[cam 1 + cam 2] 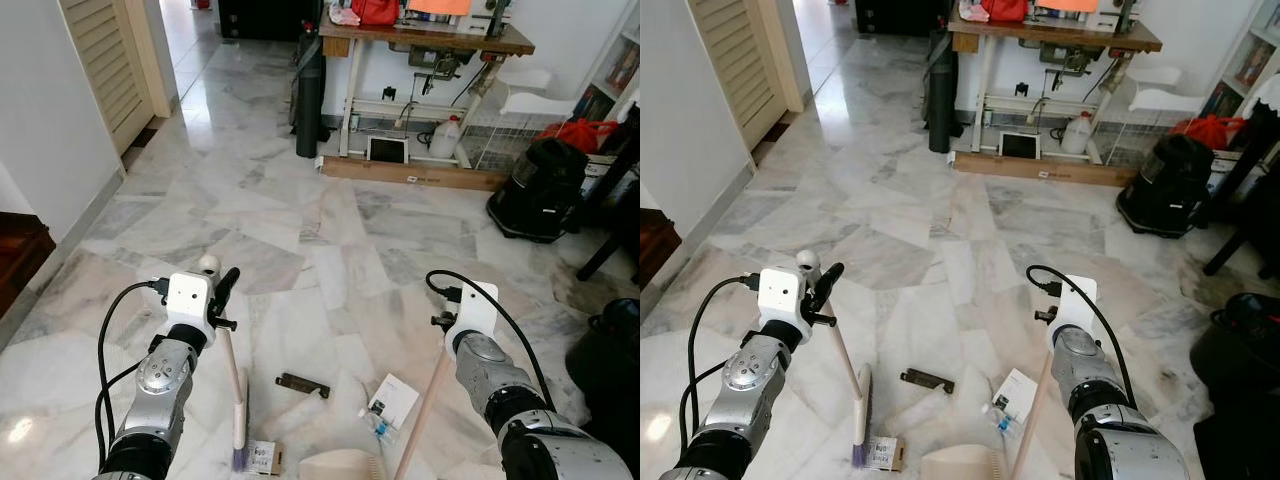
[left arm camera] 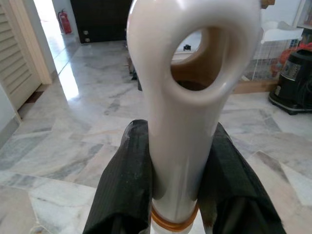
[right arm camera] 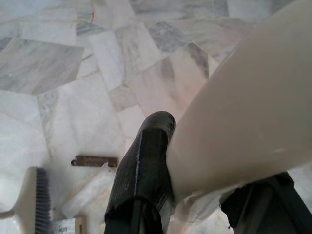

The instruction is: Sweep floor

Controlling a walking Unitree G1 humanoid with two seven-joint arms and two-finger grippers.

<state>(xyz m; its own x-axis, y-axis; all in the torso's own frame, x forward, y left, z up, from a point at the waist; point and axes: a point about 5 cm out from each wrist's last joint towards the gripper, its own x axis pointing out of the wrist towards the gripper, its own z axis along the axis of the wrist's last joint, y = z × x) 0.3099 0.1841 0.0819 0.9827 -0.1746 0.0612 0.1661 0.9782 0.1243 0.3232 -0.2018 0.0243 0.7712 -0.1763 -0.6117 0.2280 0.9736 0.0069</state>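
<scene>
Your left tool (image 2: 175, 195) pinching broom handle (image 1: 232, 365), bristles (image 1: 240, 458) touching small carton (image 1: 263, 457), brown strip (image 1: 303, 384) just beside, right tool (image 3: 204, 190) clamping dustpan handle (image 1: 425, 410), dustpan (image 1: 340, 465) near litter.

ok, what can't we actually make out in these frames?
- Dustpan: cut off by the bottom edge of both eye views, so its inside is unseen.
- Print on the white leaflet and small carton: too small to read.
- Right gripper: its second finger sits behind the pale dustpan handle.
- Left gripper: the broom handle blocks the floor beyond it.
</scene>
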